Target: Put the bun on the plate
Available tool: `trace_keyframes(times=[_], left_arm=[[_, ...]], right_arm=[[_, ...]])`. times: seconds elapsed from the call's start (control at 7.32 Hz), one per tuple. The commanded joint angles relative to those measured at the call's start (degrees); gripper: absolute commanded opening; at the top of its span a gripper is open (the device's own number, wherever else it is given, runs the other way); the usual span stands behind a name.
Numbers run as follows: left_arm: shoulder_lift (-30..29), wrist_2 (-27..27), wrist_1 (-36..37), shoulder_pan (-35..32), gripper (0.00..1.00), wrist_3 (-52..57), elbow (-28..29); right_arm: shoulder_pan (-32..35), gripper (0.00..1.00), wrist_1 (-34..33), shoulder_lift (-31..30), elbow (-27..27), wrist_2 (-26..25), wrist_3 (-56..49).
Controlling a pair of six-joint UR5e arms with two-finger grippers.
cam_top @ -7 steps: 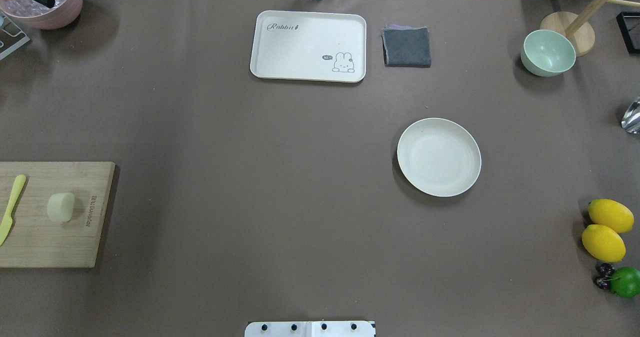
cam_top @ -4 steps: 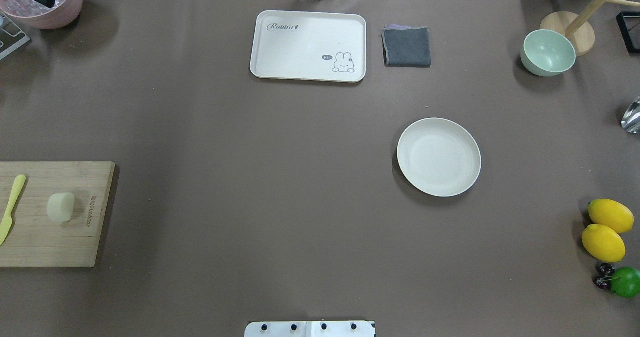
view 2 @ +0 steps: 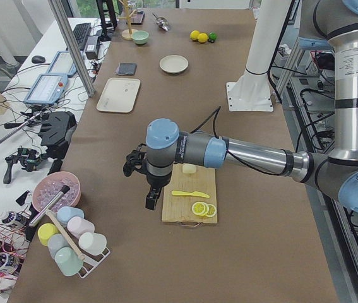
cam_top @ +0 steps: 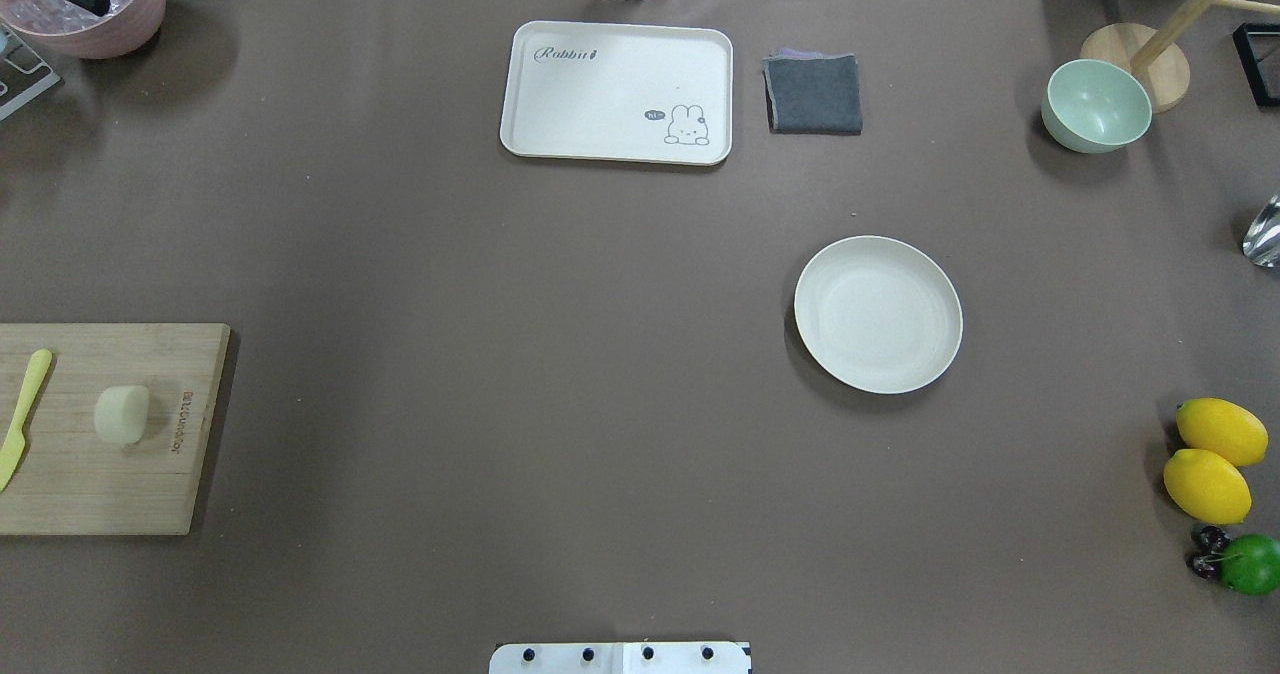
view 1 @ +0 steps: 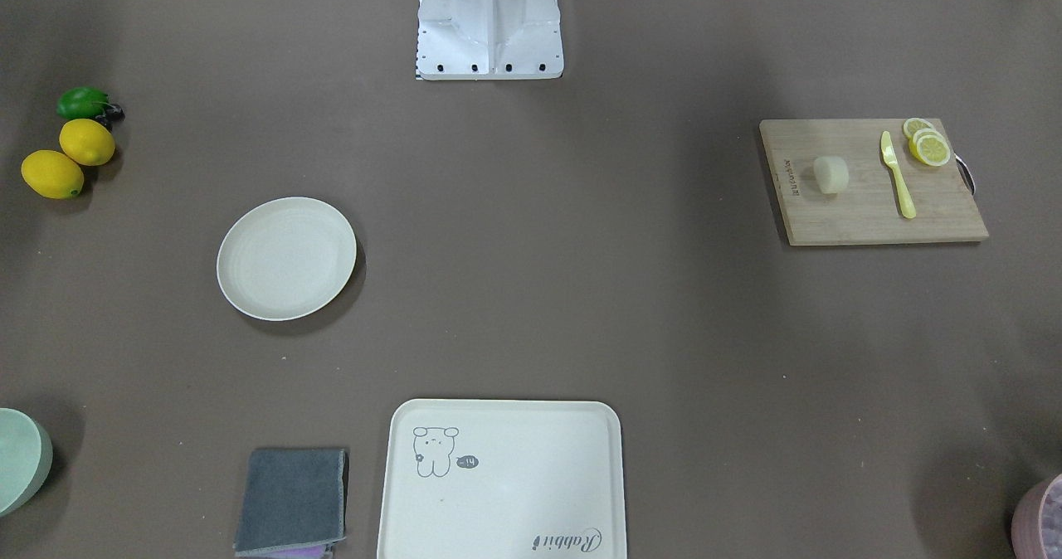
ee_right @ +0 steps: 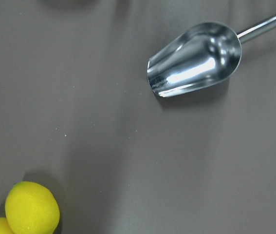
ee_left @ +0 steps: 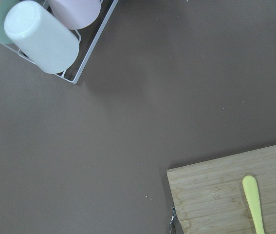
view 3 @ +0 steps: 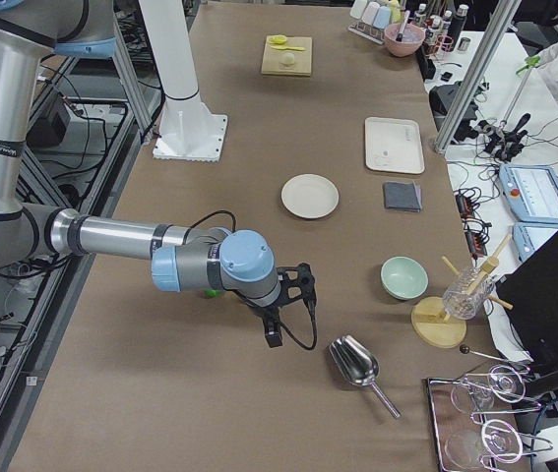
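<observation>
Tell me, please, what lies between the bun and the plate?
Only the rest of the cutting board under the bun, then bare brown table up to the plate; the overhead view shows it.

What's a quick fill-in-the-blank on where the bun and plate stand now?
1. The bun sits on the wooden ___.
2. The plate holds ___.
3. Between the bun and the lemon slices lies a yellow ___.
Missing: board; nothing; knife.
</observation>
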Motion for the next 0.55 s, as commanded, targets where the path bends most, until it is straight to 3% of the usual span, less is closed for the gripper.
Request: trace_keyframes(times=[0.0,0.27,0.41], left_arm=[[-0.92,0.50,-12.34,-0.10,0.97,-0.25,2.28],[-4.50,-0.45,-13.15,0.07,0.97,-0.34,4.93],[-4.44,-4.38,-12.96,0.07,0.97,-0.17,5.20]], right_arm=[[0.06,1.00,3.97,0.36,0.58,0.27,2.36],[0.06,1.00,3.97,1.41,1.02,2.71,3.08],[-0.03,1.00,3.88,2.02,1.46,5.16,7.61]])
